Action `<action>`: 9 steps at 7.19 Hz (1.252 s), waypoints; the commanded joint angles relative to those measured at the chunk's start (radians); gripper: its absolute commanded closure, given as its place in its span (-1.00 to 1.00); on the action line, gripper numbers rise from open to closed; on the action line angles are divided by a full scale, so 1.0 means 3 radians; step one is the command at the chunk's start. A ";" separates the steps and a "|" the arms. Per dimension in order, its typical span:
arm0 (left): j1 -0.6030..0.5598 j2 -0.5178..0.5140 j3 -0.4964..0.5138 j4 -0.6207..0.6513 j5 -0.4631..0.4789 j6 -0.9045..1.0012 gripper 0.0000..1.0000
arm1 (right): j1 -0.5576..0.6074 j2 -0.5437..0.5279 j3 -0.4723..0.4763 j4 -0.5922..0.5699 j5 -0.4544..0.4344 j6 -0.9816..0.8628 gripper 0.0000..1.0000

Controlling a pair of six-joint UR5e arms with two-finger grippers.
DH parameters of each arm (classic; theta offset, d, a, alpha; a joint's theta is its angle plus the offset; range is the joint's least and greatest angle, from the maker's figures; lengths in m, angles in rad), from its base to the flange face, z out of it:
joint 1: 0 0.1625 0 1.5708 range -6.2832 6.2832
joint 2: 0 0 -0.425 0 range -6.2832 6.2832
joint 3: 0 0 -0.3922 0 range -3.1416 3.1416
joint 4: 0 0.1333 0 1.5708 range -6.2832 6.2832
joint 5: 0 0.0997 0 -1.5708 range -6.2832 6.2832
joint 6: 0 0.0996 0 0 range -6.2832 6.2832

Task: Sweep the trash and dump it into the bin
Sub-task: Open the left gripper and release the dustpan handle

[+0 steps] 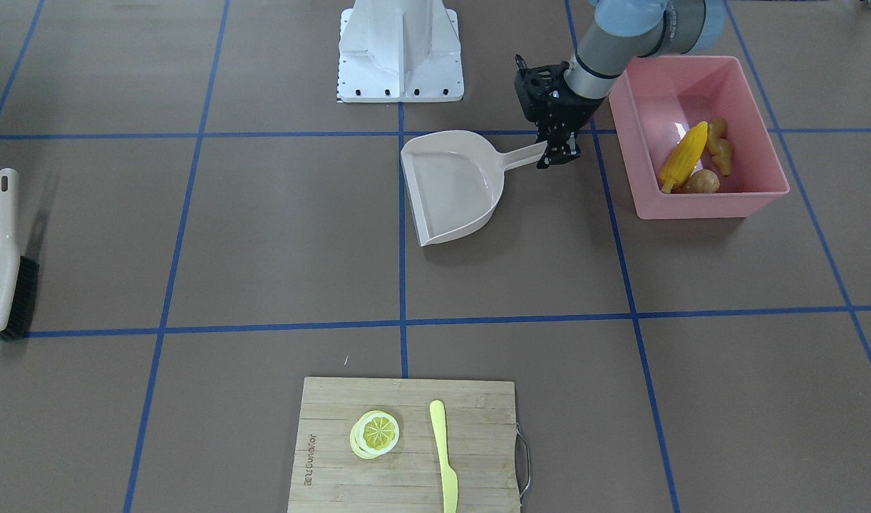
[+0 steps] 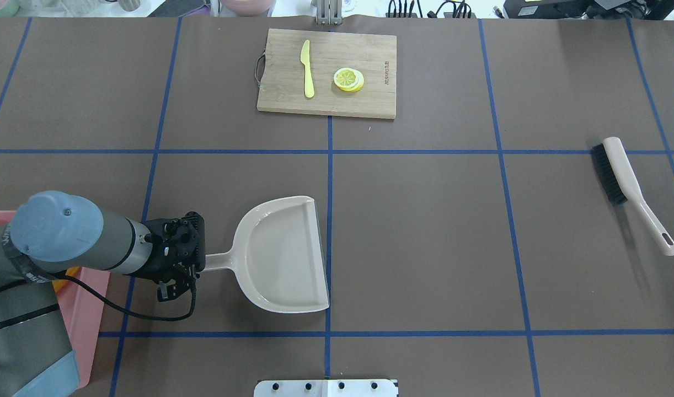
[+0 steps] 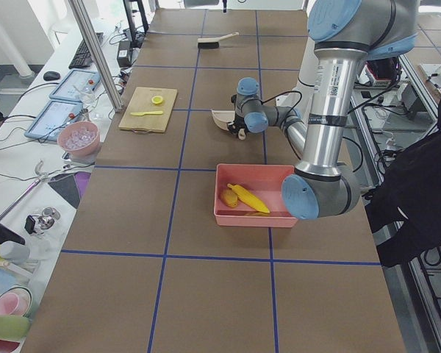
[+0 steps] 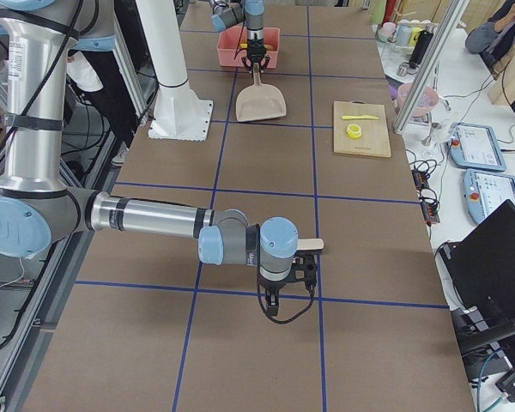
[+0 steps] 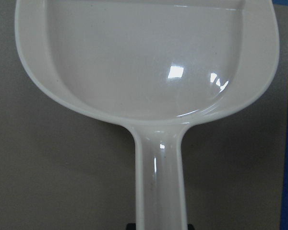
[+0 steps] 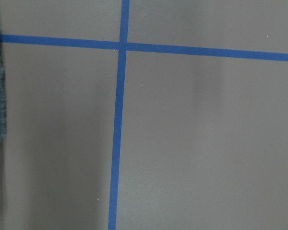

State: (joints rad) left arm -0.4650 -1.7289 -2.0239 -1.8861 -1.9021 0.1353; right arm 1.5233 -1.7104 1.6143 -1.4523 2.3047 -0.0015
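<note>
— Pink plastic, glossy, tall-walled, rectangular: is that the bin (image 1: 713, 203)?
— Correct. It stands on the brown table (image 1: 264, 235), just beside the left gripper (image 1: 558, 149). Contents: the ridged yellow corn cob (image 1: 685, 160) lying slantwise, the knobbly tan ginger root (image 1: 720, 146) against it, and the small, smooth brown potato (image 1: 703, 183) at the cob's lower end. All three are inside the walls.
— State of the left gripper?
— Fingers pressed against both sides of the dustpan (image 1: 453, 185) handle, near its end. The dustpan is smooth beige plastic, a shallow scoop with a straight lip, its handle held above the table.
— And the right gripper (image 4: 283, 296)?
— It shows only from the table's end, its fingers spread wide. It hangs low over the table near the brush (image 1: 4, 263), which lies flat: beige handle with a slotted end, dark bristles.
— Opposite the robot's base?
— Bamboo cutting board (image 1: 478, 442) with a wire handle. It carries a round lemon slice (image 1: 375, 433) and a flat yellow knife (image 1: 444, 456), set apart from each other.
</note>
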 commanded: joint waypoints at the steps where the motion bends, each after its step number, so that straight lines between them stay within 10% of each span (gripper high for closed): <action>1: 0.0047 -0.0005 -0.0003 0.0008 -0.0010 -0.0001 1.00 | 0.0000 0.0000 -0.0033 0.0004 0.0008 -0.0005 -1.00; 2: 0.0052 -0.0005 0.0002 0.0008 -0.0005 0.0004 0.70 | 0.0000 0.0000 -0.0033 0.0009 0.0008 -0.0005 -1.00; 3: 0.0067 0.0000 0.0027 -0.0002 -0.0005 0.0034 -0.98 | 0.0000 0.0000 -0.0033 0.0009 0.0003 -0.0010 -1.00; 9: 0.0052 0.0061 -0.0202 -0.0023 -0.0020 0.0014 -0.97 | 0.0000 0.0000 -0.0033 0.0009 0.0003 -0.0015 -1.00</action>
State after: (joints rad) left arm -0.4479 -1.7211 -2.0588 -1.8923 -1.9076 0.1417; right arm 1.5232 -1.7104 1.6046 -1.4496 2.3055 -0.0057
